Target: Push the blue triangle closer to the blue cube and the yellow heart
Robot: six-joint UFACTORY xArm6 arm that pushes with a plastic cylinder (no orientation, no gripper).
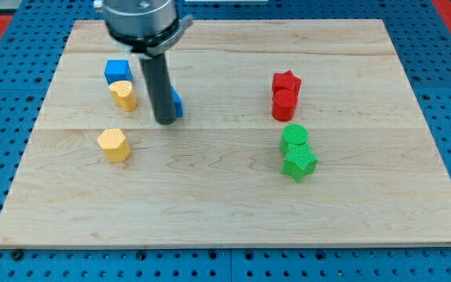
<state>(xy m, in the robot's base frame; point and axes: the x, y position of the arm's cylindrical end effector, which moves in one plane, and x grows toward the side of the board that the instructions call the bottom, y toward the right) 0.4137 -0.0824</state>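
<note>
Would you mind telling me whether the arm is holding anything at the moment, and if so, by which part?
Nothing is held: the arm ends in a bare rod. My tip stands at the near side of the blue triangle, mostly hiding it, right of the yellow heart.

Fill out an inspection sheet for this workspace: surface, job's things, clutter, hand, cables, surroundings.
Surface: wooden board, flat.
Job's things: blue triangle mostly hidden behind the rod; blue cube touching yellow heart, to the view's left.
Clutter: yellow hexagon; red star above red cylinder; green cylinder above green star.
Hand: none; my tip at the triangle's near side.
Cables: nothing seen.
Surroundings: blue pegboard.
</note>
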